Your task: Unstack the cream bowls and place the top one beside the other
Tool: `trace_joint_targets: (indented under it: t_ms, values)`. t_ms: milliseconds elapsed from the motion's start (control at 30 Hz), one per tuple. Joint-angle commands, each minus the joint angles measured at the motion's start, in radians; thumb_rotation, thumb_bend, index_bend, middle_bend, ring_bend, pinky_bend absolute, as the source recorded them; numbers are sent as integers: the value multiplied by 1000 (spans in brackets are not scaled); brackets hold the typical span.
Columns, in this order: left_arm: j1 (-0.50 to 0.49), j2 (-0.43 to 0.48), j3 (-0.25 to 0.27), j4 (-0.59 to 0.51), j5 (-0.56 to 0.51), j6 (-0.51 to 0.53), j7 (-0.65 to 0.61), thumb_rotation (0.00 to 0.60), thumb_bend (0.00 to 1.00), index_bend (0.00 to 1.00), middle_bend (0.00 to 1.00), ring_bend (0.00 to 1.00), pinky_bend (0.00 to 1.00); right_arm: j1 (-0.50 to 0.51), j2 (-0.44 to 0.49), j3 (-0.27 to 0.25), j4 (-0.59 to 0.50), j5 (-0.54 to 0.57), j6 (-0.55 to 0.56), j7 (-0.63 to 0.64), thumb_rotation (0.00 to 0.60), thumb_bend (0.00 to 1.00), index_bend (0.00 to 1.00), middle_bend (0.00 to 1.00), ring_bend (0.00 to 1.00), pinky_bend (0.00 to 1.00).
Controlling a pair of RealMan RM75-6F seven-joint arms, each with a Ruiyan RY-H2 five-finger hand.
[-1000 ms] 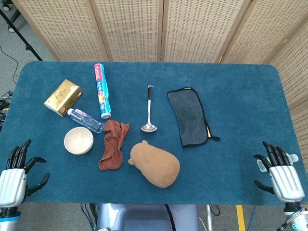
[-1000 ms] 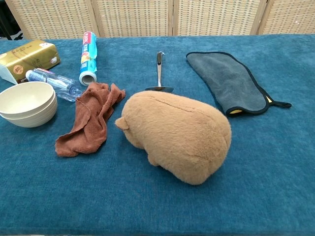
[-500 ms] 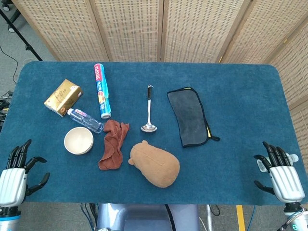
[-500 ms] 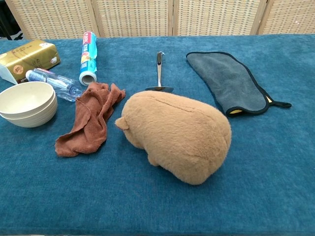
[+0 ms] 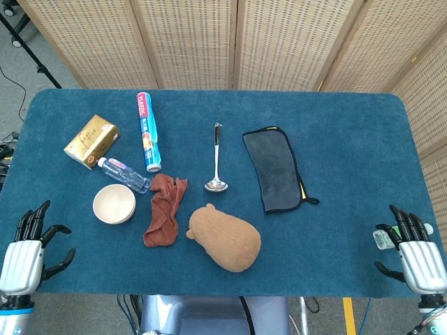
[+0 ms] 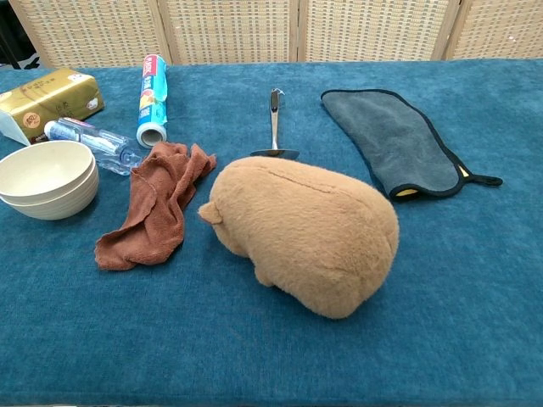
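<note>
Two cream bowls [image 5: 114, 204] sit nested, one inside the other, on the left part of the blue table; in the chest view the stacked bowls [image 6: 44, 179] show at the far left. My left hand [image 5: 26, 251] hangs at the near left table edge, fingers spread and holding nothing, well below and left of the bowls. At the near right edge my right hand [image 5: 414, 252] is likewise spread and holding nothing, far from the bowls. Neither hand shows in the chest view.
Close to the bowls lie a water bottle [image 5: 123, 174], a rust-brown cloth [image 5: 164, 209] and a gold box [image 5: 91, 141]. A plastic-wrap roll [image 5: 147, 130], ladle [image 5: 216, 162], grey towel [image 5: 275, 167] and tan plush toy [image 5: 225, 236] fill the middle.
Both hands have barely moved. The bowls and other objects have not moved.
</note>
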Motion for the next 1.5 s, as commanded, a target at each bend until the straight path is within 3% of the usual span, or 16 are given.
trace_joint_targets:
  t_ms: [33, 300, 600, 767, 1500]
  values:
    - [-35, 26, -33, -18, -57, -55, -10, 600, 266, 449, 7, 67, 0, 3, 0, 0, 2, 2, -6, 0, 600, 128, 264, 0, 0, 52]
    - [-150, 110, -117, -73, -247, -242, 26, 600, 270, 449, 7, 67, 0, 4, -2, 2, 0, 3, -8, -5, 600, 131, 264, 0, 0, 52]
    - [-236, 35, -158, -37, -395, -319, 126, 600, 277, 449, 7, 67, 0, 2, 1, 1, 0, -3, -1, 2, 600, 128, 264, 0, 0, 52]
    - [-269, 14, -166, -25, -453, -361, 131, 600, 278, 449, 7, 67, 0, 0, 3, 1, 1, -5, 5, 9, 600, 124, 264, 0, 0, 52]
    - [-330, -76, -128, 24, -533, -365, 237, 600, 282, 449, 7, 68, 0, -5, 8, 1, -1, -8, 13, 19, 600, 130, 264, 0, 0, 52]
